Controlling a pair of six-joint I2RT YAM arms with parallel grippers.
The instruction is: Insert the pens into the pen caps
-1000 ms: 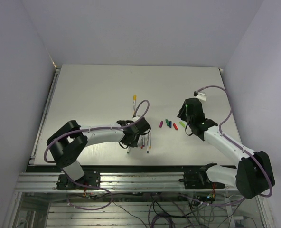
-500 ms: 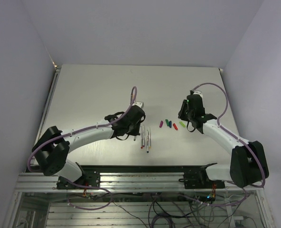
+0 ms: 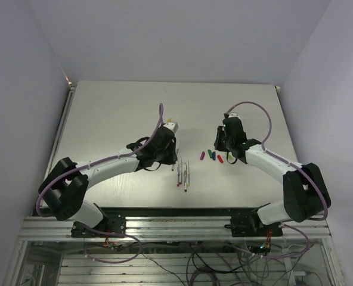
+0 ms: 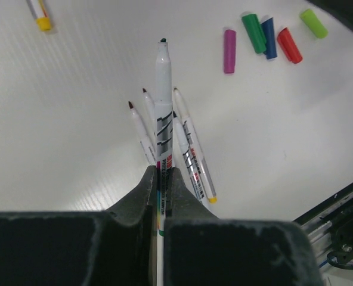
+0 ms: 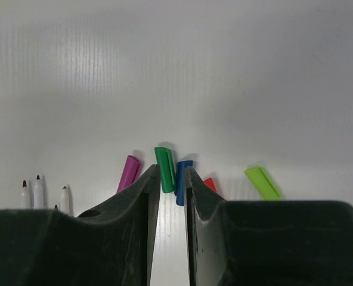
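Note:
My left gripper (image 4: 161, 170) is shut on a white pen (image 4: 163, 89) and holds it above the table, dark tip pointing away. Under it lie four more uncapped pens (image 4: 191, 149), side by side. The purple cap (image 4: 229, 43), dark green cap (image 4: 254, 33), blue cap (image 4: 269, 38), red cap (image 4: 289, 45) and light green cap (image 4: 314, 23) lie in a row beyond. My right gripper (image 5: 172, 168) is open and empty, its jaws a little apart just above the dark green cap (image 5: 165, 169) and blue cap (image 5: 182, 179).
A pen with a yellow cap on it (image 4: 39, 15) lies apart at the far left of the others. In the top view the pens (image 3: 184, 173) and caps (image 3: 210, 154) sit mid-table between the two arms. The table's front rail runs close below them.
My left gripper has lifted one pen off the group and carried it away from the front edge. My right gripper has moved left, over the caps.

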